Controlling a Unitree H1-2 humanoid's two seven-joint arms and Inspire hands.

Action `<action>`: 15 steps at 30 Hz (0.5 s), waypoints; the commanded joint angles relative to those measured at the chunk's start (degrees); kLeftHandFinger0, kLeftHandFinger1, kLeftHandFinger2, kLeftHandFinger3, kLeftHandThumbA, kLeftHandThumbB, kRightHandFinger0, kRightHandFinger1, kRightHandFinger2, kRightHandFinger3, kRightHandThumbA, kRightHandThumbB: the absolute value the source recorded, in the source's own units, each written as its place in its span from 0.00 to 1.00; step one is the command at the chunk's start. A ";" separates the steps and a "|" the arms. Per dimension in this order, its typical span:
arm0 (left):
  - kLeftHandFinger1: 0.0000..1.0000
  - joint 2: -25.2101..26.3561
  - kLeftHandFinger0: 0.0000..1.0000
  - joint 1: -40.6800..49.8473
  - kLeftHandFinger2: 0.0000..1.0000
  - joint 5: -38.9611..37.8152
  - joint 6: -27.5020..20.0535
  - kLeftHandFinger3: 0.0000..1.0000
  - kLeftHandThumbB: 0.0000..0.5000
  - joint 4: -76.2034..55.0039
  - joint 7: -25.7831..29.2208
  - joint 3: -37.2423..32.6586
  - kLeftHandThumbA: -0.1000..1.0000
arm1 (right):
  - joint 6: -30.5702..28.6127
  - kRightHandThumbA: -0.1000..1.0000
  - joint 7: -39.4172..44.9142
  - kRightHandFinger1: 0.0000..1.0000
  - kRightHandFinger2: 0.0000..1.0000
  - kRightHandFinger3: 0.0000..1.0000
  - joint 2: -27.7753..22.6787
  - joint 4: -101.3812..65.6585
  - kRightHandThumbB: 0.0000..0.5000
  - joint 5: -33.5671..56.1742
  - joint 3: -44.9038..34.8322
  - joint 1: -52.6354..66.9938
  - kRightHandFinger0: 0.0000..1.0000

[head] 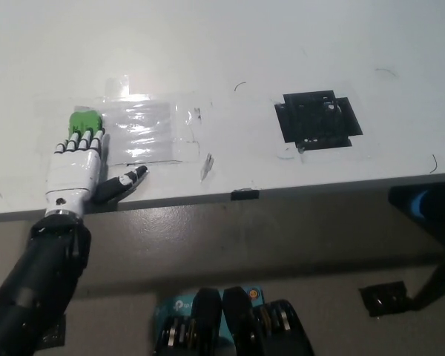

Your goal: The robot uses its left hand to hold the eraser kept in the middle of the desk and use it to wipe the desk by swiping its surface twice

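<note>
At the left of the frame, the white left robot hand (76, 169) lies flat on the white surface (230, 44), fingers pressed over the green eraser (84, 120), pinning it at the left edge of a clear taped patch (144, 132). A black taped square (317, 119) sits well apart at right.

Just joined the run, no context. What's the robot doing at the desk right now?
The robot's white left hand is pressing a green eraser flat against the white desk, wiping it. The eraser sits at the left end of a shiny taped patch, with the fingers laid over it. A black taped square lies further right, untouched. The right hand is not in view.
</note>
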 commanded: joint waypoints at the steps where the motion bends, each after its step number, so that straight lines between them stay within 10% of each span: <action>1: 1.00 1.00 1.00 8.74 1.00 -7.28 0.34 1.00 0.83 -4.49 -12.52 0.67 1.00 | -3.42 1.00 0.55 1.00 1.00 1.00 -1.00 -1.54 0.00 0.52 -0.16 -0.06 1.00; 9: 1.00 3.03 1.00 -2.22 1.00 -7.93 -0.76 1.00 0.65 -21.92 -9.28 5.57 1.00 | -3.58 1.00 0.44 1.00 1.00 1.00 -0.67 -1.53 0.00 0.47 0.04 0.71 1.00; 15: 1.00 7.01 1.00 -9.10 1.00 -7.23 1.90 1.00 0.79 -37.25 -14.45 9.88 1.00 | -2.78 1.00 0.65 1.00 1.00 1.00 -1.09 -1.29 0.00 0.56 0.14 0.60 1.00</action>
